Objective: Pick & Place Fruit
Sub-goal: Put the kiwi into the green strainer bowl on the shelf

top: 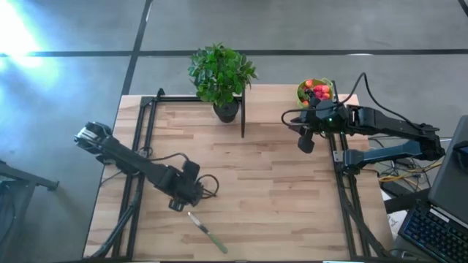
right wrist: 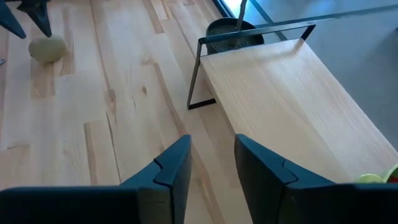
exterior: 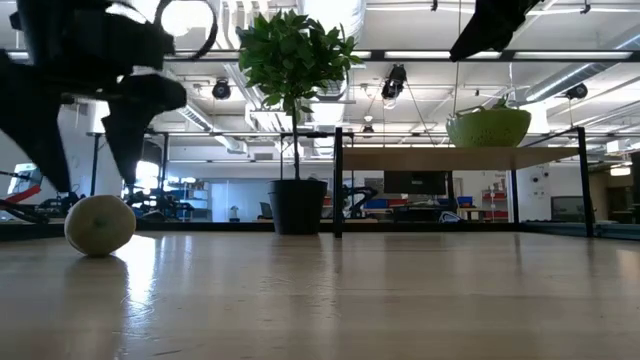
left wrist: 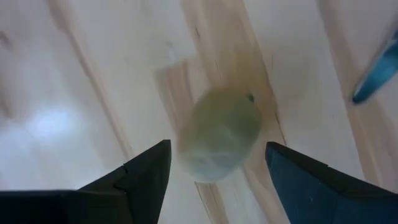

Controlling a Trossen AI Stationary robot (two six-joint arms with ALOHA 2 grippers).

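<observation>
Tabletop, kiwi ball [left wrist: 221, 134] beneath left end effector [left wrist: 217, 165]

left gripper [left wrist: 214, 163] – fingers spread, low | right gripper [right wrist: 211, 163] – fingers parted, raised

No text, label or number can be read — none on anything.

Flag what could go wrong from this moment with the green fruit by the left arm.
1. The round kiwi-like fruit lies free on the table, with the left hand open above it; a finger nudge could roll it away.
2. The knife lies nearby and could get bumped.
3. The bowl sits on a raised shelf beside the right hand, so the carry is long.
</observation>
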